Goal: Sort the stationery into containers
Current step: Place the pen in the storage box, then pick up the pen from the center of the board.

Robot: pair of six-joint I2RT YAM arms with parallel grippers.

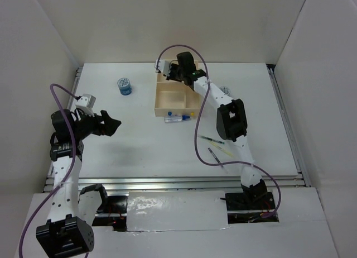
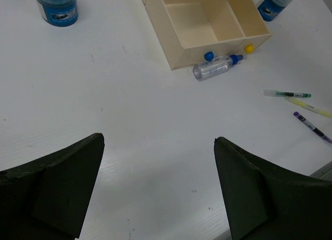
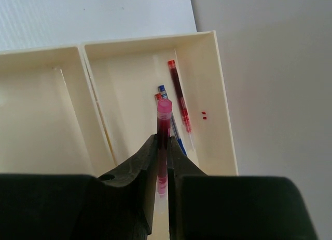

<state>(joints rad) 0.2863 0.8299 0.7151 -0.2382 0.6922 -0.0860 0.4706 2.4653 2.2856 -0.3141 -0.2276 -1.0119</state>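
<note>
white table (image 1: 139, 141), cream tray (image 3: 150, 37), slim red pen (image 3: 164, 131)

Your top view looks down from high above the near edge, taking in the whole bench (image 1: 139, 152). Your left wrist view hovers well back, angled across the bench toward a corner of the cream tray (image 2: 158, 29). Your right wrist view sits close over that tray's far end, facing down. All three share the tray.
</note>
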